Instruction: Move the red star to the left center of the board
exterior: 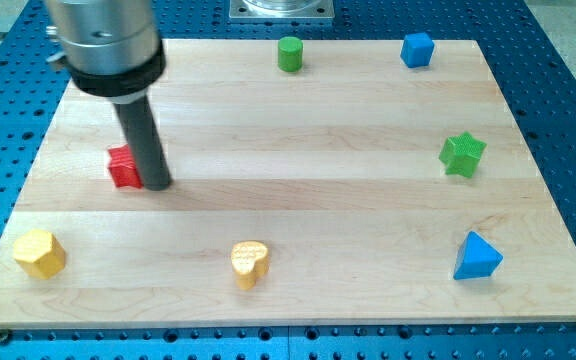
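Observation:
The red star (122, 167) lies on the wooden board (298, 160) at the view's left, about mid-height. My tip (157, 185) stands right against the star's right side, and the rod hides part of the star. The wide grey arm body rises above it at the view's top left.
A yellow hexagon block (39, 252) sits at the bottom left. A yellow heart (250, 263) lies at bottom centre. A green cylinder (289, 53) and a blue cube (417, 48) stand along the top. A green star (461, 154) and a blue triangle (476, 257) are at the right.

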You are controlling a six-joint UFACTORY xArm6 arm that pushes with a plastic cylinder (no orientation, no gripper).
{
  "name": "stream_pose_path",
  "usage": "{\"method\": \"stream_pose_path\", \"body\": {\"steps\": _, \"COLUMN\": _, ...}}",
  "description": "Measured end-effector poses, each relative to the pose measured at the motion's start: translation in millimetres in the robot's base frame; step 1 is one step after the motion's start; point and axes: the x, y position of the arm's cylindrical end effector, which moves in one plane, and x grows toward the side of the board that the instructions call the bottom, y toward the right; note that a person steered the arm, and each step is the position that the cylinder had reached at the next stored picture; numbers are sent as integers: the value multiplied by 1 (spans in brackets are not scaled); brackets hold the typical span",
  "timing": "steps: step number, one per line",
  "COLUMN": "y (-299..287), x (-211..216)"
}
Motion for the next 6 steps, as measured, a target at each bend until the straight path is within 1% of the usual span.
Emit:
{"method": "stream_pose_path", "body": {"steps": 1, "y": 26, "x": -12}}
{"method": "stream_pose_path", "body": {"steps": 2, "y": -18, "x": -14}}
{"method": "stream_pose_path", "body": {"steps": 4, "y": -53, "x": -14}}
{"method": "stream_pose_path", "body": {"steps": 5, "y": -53, "x": 6}}
{"method": "stream_pose_path", "body": {"steps": 6, "y": -71, "x": 53}}
